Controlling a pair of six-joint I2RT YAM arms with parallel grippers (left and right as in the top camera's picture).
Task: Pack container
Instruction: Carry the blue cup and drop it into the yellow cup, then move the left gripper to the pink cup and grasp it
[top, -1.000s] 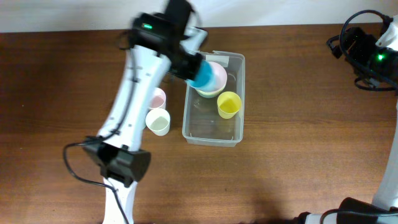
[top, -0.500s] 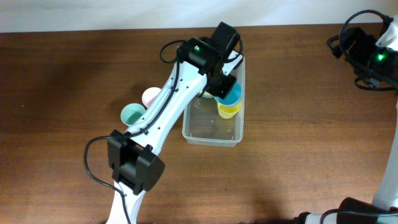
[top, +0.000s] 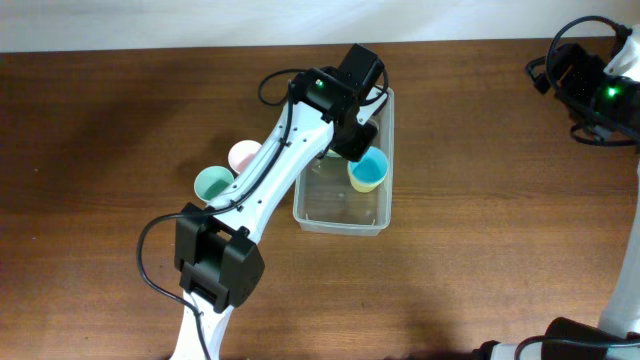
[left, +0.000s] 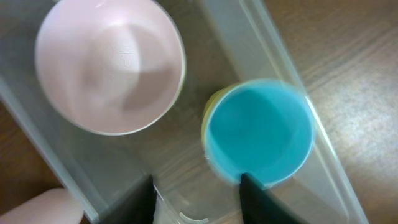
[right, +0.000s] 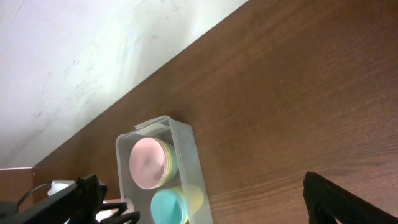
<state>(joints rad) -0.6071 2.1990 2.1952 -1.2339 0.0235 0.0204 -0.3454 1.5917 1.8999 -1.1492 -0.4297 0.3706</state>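
Note:
The clear container lies at the table's middle; it also shows in the left wrist view and the right wrist view. Inside it, a blue cup sits nested in a yellow cup, next to a pink bowl stacked on other bowls. My left gripper hangs over the container, open and empty, its fingertips just beside the blue cup's rim. My right gripper is open and empty, far off at the back right.
A teal cup and a pink cup stand on the table left of the container, under my left arm. The pink cup's edge shows in the left wrist view. A white wall runs behind the table.
My left gripper swung right with the blue cup, set it into the yellow cup in the container and let go. The right arm has not moved.

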